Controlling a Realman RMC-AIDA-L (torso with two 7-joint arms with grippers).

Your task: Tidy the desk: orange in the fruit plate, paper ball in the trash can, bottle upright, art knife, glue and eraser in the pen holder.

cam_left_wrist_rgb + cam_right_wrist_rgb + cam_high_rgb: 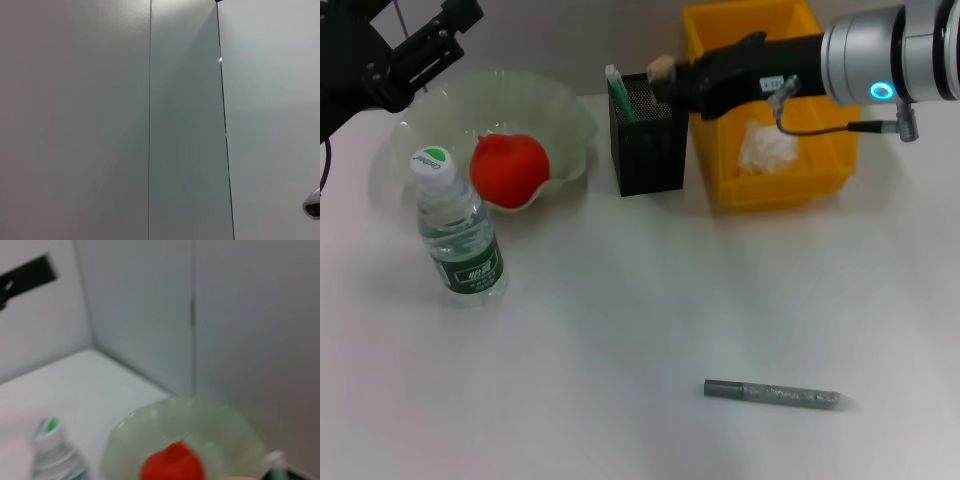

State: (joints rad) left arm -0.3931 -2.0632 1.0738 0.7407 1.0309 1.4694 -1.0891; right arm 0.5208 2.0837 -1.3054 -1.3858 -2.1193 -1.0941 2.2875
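Pale eraser (pixel 662 68) pinched in our right gripper (pixel 665 80) above the pen holder (pixel 648 135); early release risks missing it.

Little could be read. The water bottle (pixel 460 232) carried a green label with white characters too small to make out, and its white cap (pixel 433 163) bore a green mark. A small white sticker on the right gripper (pixel 665 78) was illegible.
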